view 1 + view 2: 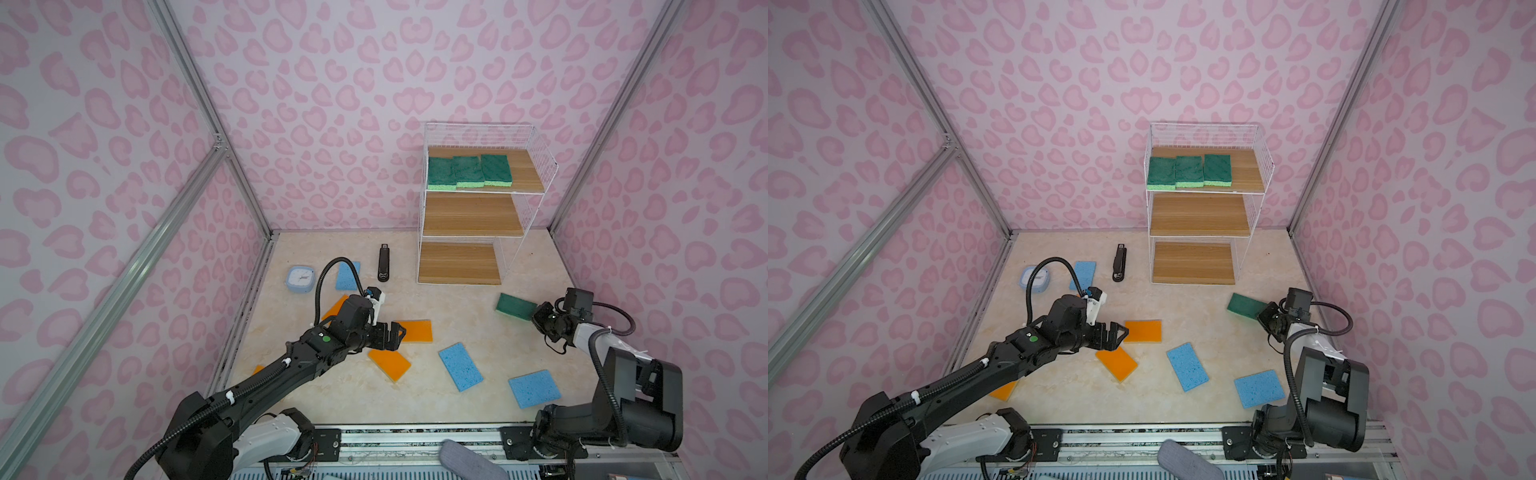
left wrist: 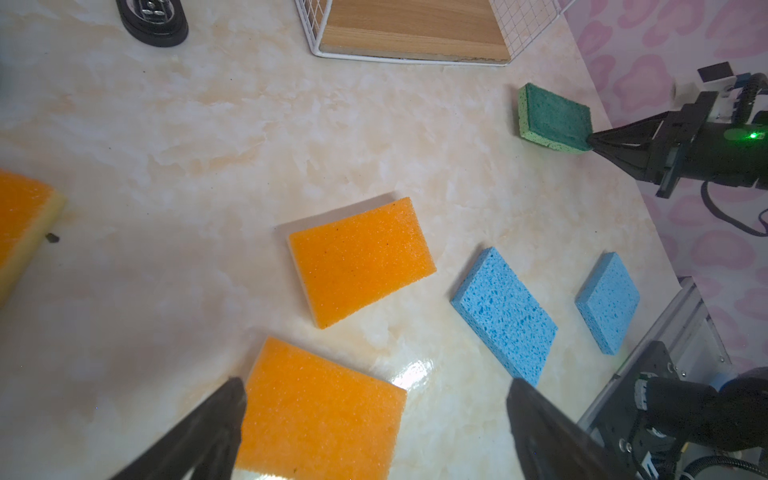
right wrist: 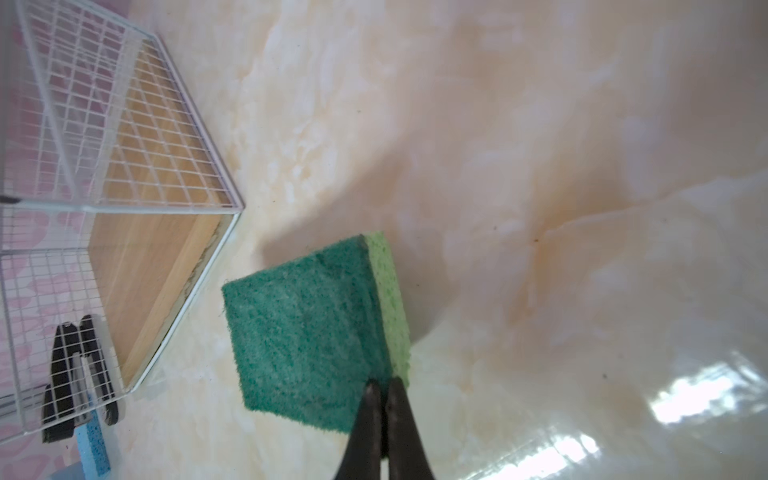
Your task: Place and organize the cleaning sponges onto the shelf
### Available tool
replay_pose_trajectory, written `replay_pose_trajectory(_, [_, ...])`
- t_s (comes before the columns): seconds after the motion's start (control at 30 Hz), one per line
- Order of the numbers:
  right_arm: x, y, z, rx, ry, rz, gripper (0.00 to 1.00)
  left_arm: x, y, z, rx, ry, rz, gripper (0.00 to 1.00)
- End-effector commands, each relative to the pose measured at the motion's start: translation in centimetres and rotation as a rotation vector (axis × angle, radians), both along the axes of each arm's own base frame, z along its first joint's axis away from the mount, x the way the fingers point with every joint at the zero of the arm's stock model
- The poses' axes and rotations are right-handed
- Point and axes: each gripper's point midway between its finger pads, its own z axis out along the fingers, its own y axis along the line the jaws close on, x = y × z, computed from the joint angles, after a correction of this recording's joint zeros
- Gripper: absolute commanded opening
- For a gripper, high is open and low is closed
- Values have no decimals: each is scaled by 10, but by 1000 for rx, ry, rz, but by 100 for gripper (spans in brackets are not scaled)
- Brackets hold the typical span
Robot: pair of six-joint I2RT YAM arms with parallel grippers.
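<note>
Shelf (image 1: 469,214) at back wall, three wooden boards in white wire, with three green sponges (image 1: 469,170) side by side on top board. Left gripper (image 1: 398,334) in front of shelf and to its left, fingers spread wide and empty, over orange sponges (image 1: 417,330). Right gripper (image 3: 384,386) just in front of shelf's right corner, fingers pinched tight on edge of fourth green sponge (image 3: 299,332), tilted. Three blue sponges (image 1: 460,365) flat on table (image 1: 478,316): two in front of shelf, one left of it near black stapler (image 1: 383,264).
</note>
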Motion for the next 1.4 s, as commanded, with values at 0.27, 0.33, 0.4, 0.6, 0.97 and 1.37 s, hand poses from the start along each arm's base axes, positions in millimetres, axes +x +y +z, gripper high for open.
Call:
replay_pose_trajectory(0.27, [-29, 60, 39, 101, -161, 87, 0, 4, -17, 17, -174, -52, 47, 98])
replay_pose_trajectory(0.33, [-28, 76, 51, 148, -223, 96, 0, 6, -20, 17, -191, -58, 56, 97])
replay_pose_trajectory(0.4, [-27, 93, 60, 211, -267, 95, 0, 9, -24, 19, -222, -66, 68, 95])
replay_pose_trajectory(0.6, [-19, 149, 95, 340, -352, 183, 0, 17, -37, 37, -301, -100, 69, 97])
replay_pose_trajectory(0.97, [-12, 217, 141, 456, -428, 323, 0, 40, -63, 95, -487, -213, 51, 97])
replay_pose_trajectory(1.37, [-7, 239, 161, 510, -453, 373, 0, 63, -99, 120, -588, -205, 16, 94])
